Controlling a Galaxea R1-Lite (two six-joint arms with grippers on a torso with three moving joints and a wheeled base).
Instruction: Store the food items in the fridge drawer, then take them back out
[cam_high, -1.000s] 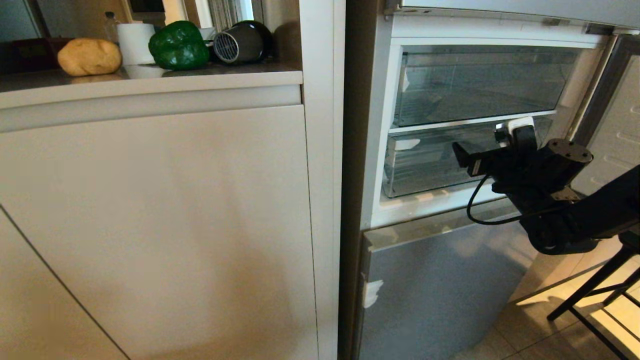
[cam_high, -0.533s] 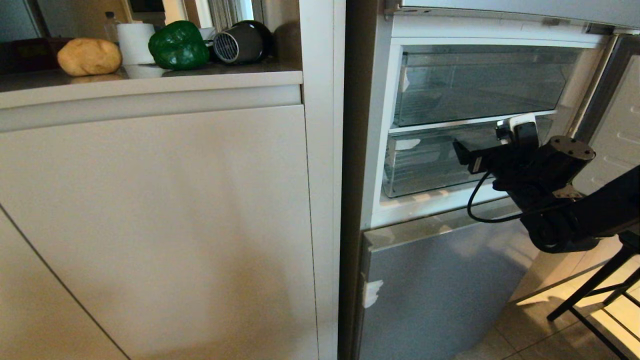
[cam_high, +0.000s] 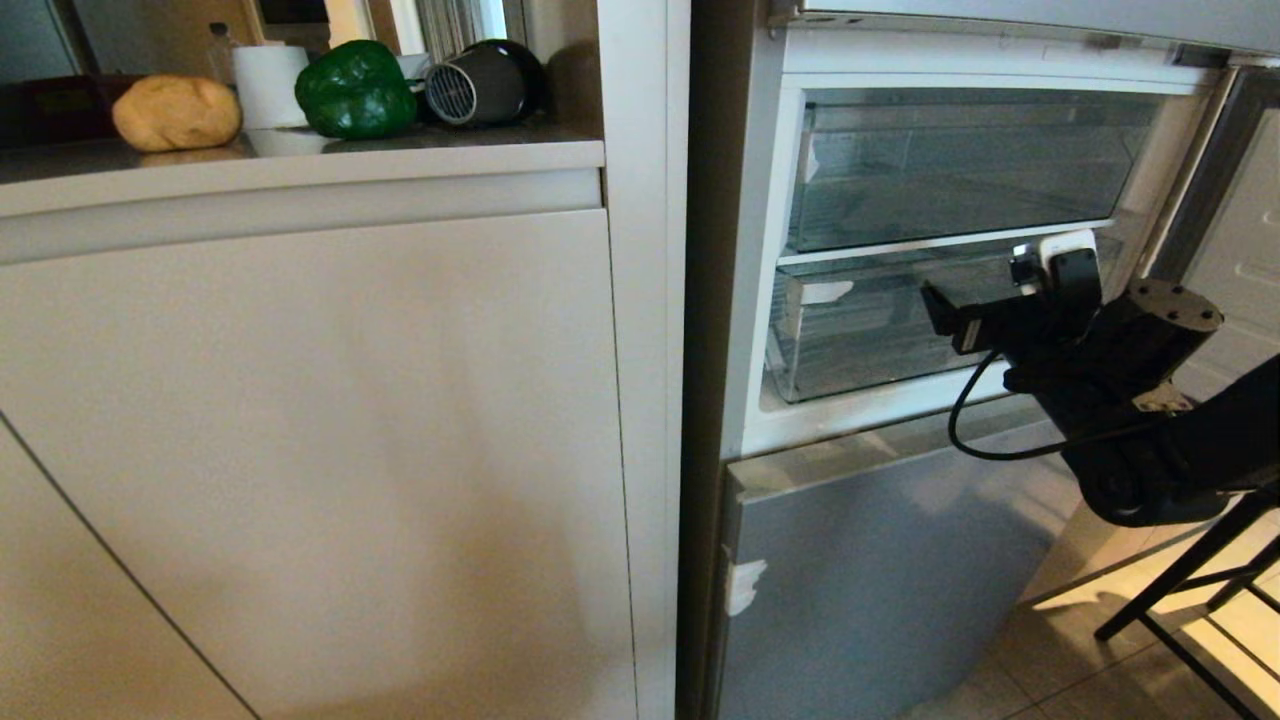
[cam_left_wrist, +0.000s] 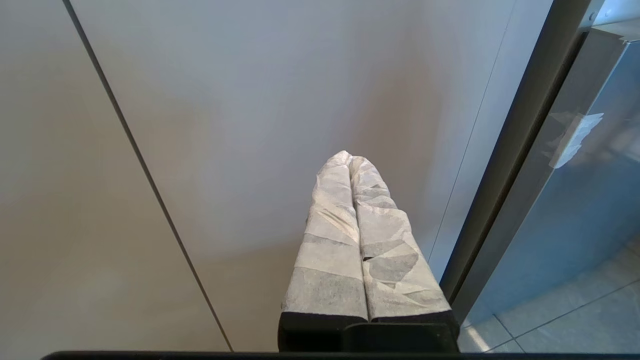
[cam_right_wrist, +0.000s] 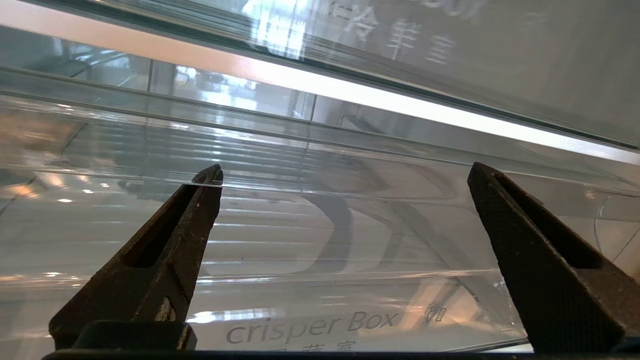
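Centrally, the drawer (cam_high: 850, 335), a clear bin printed "crisper Box", sits pulled slightly out of the lower slot of the open fridge (cam_high: 880, 560), under a second clear bin (cam_high: 950, 170); nothing shows inside it. Its ribbed bottom and front rim fill the right wrist view (cam_right_wrist: 320, 225).

Right gripper (cam_high: 1040, 285): held level at the drawer's right front, jaws spread wide, holding nothing. In the right wrist view the two dark fingers (cam_right_wrist: 165, 260) frame the drawer's front wall, their tips at or very near the clear plastic; whether they touch it cannot be told.

Food items: both lie well apart from the fridge, on the desk (cam_high: 300, 160) to the left. The pepper (cam_high: 355, 90), glossy green, stands beside a white roll (cam_high: 268, 85) and a dark round appliance (cam_high: 485, 85). The potato (cam_high: 177, 113), tan-yellow, lies to the left of the roll, near the desk's front edge.

Left gripper (cam_left_wrist: 352, 165): outside the head view; in the left wrist view its two white-wrapped fingers (cam_left_wrist: 330, 240) are pressed together, holding nothing, pointed at a beige cabinet door (cam_left_wrist: 250, 125) with the fridge's grey lower door (cam_left_wrist: 575, 210) at one side.

Surroundings: a black stand's legs (cam_high: 1190, 580) rest on the tiled floor (cam_high: 1100, 660) by the fridge's right.
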